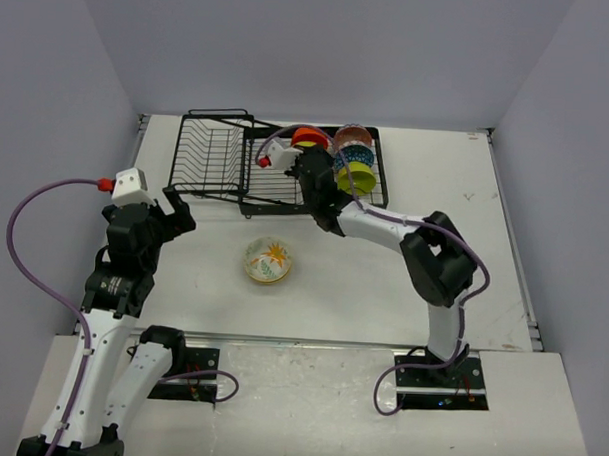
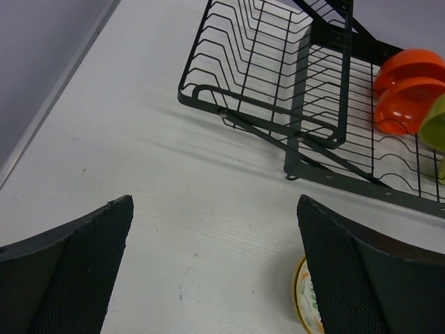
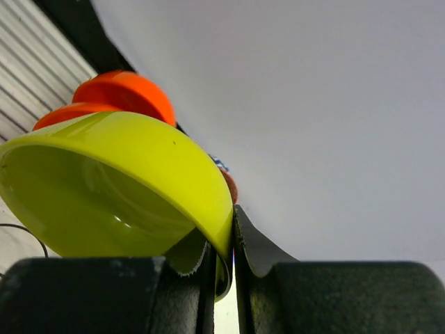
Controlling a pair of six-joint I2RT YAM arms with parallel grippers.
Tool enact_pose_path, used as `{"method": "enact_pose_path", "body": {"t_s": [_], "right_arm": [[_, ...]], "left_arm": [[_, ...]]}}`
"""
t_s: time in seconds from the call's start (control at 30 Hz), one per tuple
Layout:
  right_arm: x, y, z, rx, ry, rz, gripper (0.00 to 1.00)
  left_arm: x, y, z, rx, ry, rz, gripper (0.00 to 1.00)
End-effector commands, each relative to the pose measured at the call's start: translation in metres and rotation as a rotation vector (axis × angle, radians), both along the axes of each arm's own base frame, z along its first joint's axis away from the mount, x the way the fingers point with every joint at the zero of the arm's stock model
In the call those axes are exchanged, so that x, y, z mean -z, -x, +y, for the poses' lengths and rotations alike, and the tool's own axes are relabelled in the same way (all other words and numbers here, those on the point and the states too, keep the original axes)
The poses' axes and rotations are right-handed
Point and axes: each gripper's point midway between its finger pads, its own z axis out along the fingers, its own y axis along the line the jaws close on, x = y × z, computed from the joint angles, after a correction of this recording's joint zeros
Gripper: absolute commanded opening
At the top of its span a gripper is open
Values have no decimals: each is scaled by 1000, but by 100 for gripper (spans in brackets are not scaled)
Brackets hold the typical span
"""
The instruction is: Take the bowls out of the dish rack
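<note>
The black wire dish rack [image 1: 212, 155] stands at the back of the table and shows in the left wrist view [image 2: 278, 90]. In its right section stand two orange-red bowls [image 1: 308, 138], a pinkish-brown bowl [image 1: 353, 137], a blue speckled bowl [image 1: 355, 152] and a lime green bowl [image 1: 358, 176]. My right gripper [image 3: 226, 243] is shut on the rim of the lime green bowl [image 3: 118, 181], over the rack. The cream floral bowl [image 1: 267, 260] sits upright on the table in front of the rack. My left gripper [image 2: 215, 271] is open and empty above the table, left of the floral bowl [image 2: 306, 299].
Grey walls enclose the table on the left, back and right. The rack's left basket section [image 1: 209, 150] holds nothing. Orange-red bowls [image 2: 407, 94] show at the right edge of the left wrist view.
</note>
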Motion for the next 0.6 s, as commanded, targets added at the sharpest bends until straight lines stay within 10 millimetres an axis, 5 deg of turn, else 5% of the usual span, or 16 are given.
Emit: {"method": "enact_pose_path", "body": {"t_s": [0.0, 0.03, 0.07, 0.17, 0.3, 0.57], "right_arm": [[-91, 29, -21, 27, -288, -35, 0], [-95, 36, -23, 34, -388, 1, 0], [-120, 47, -30, 27, -469, 6, 0], [-88, 76, -47, 107, -615, 255, 0], [-46, 137, -63, 149, -855, 585, 0], [55, 205, -76, 245, -934, 1045, 0]], "left_arm": [[-9, -1, 5, -20, -20, -34, 100], [-10, 0, 5, -20, -20, -35, 100], [-10, 0, 6, -25, -21, -37, 100], [-11, 1, 8, -35, -20, -41, 100], [-14, 4, 13, -63, -23, -49, 100], [-34, 23, 30, -161, -10, -141, 100]]}}
